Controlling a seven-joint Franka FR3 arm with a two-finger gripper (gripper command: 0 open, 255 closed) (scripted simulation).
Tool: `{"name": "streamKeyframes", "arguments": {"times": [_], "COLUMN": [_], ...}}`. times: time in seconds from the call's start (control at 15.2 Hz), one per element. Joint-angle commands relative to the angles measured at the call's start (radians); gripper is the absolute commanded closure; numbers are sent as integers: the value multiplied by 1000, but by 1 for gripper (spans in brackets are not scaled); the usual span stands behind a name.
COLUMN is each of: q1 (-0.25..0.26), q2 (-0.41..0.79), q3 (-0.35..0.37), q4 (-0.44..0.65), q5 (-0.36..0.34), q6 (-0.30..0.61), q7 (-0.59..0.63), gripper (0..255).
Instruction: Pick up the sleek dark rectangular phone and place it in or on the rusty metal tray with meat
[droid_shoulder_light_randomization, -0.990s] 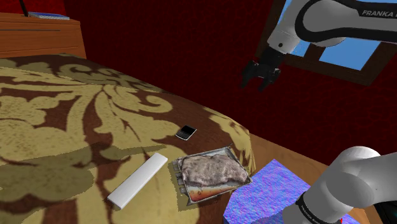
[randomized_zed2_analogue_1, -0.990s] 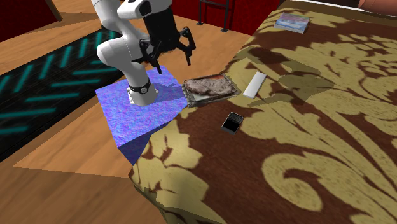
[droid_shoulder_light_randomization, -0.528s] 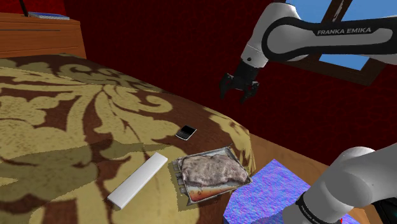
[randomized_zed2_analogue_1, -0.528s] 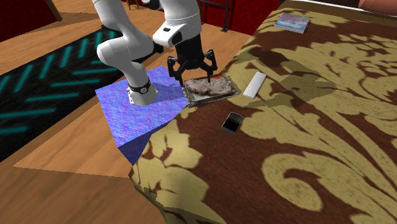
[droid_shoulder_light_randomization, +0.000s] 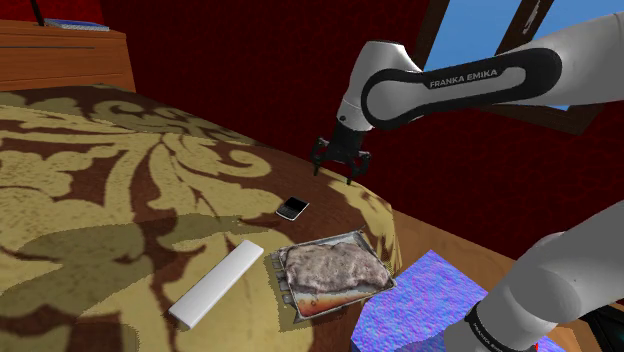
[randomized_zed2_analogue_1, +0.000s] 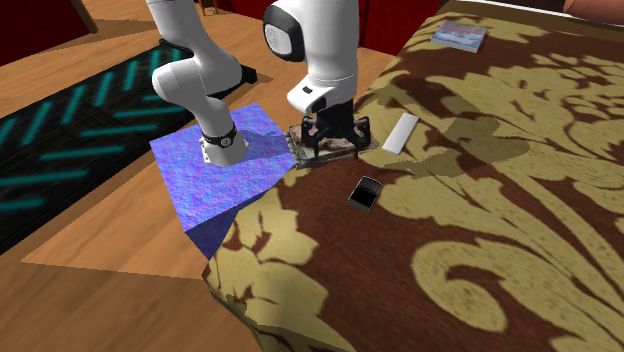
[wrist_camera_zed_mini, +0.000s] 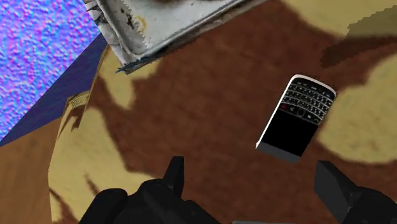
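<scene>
A small dark phone with a keypad lies flat on the patterned bedspread. Beside it sits the rusty metal tray holding a pale slab of meat. My gripper hangs open in the air above the bed, near the phone, with nothing between its fingers. In the wrist view the phone lies just ahead of the gripper, nearer one finger, and the tray's corner is farther off.
A long white bar-shaped object lies on the bed beside the tray. The bed ends near the tray, by my blue stand. A book rests on the bed's far side.
The arm has swung down and across from high beside the stand. The gripper now hovers low over the bed near the phone. Phone, tray and white bar have not moved.
</scene>
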Motion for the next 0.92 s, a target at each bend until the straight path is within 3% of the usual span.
{"name": "streamKeyframes", "arguments": {"times": [0.0,0.46,0.86], "q1": [-15,-1,11], "q2": [102,412,460], "q3": [38,82,72], "q4": [44,204,186], "q5": [-35,-193,-223], "q6": [43,118,178], "q7": [100,429,452], "gripper": [0,0,0]}}
